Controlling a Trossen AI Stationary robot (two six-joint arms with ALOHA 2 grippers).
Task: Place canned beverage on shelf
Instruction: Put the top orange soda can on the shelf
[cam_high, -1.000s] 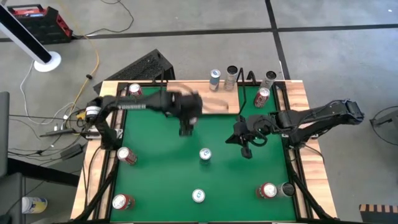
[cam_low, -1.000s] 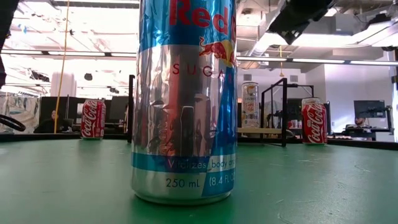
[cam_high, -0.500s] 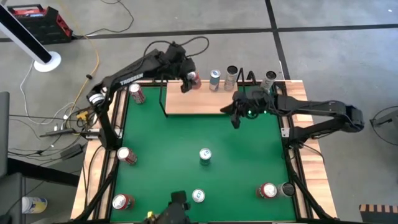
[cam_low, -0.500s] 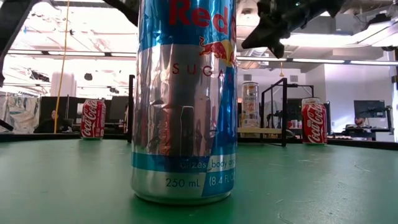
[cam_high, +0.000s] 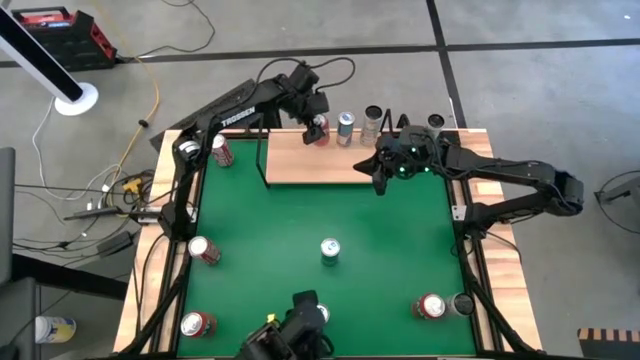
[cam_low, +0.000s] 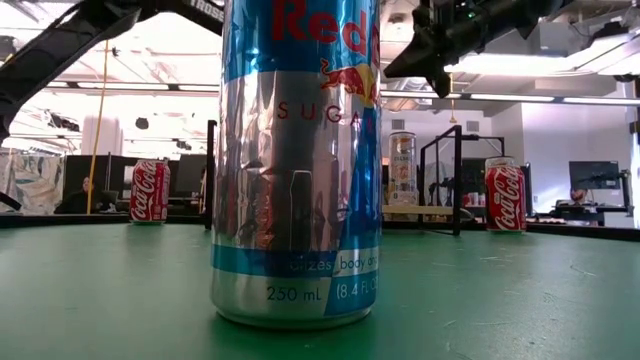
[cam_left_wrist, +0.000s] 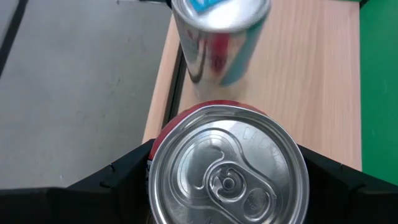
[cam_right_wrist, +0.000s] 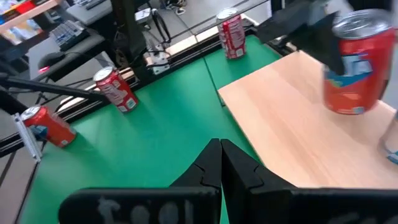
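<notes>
- The red can (cam_high: 318, 128) sits clamped between the left gripper (cam_high: 316, 118)'s fingers, right over the far edge of the shelf (cam_high: 325, 160); whether its base touches the board, I cannot tell.
- From the left wrist view, the red can (cam_left_wrist: 227, 167) fills the gap between the two dark fingers (cam_left_wrist: 118, 180), silver top and pull tab facing the camera.
- Just beyond the held can stands a blue-and-silver can (cam_left_wrist: 219, 34), on the shelf (cam_left_wrist: 311, 81) edge.
- Beside the left gripper along that far edge: the blue-and-silver can (cam_high: 345, 127), then a silver can (cam_high: 372, 123).
- The right gripper (cam_high: 379, 180) hovers over the shelf's other end, fingers (cam_right_wrist: 211, 168) pressed together, holding nothing.
- Nearer than both grippers, out on the green table (cam_high: 380, 250), a blue can (cam_high: 329, 249) stands alone.
</notes>
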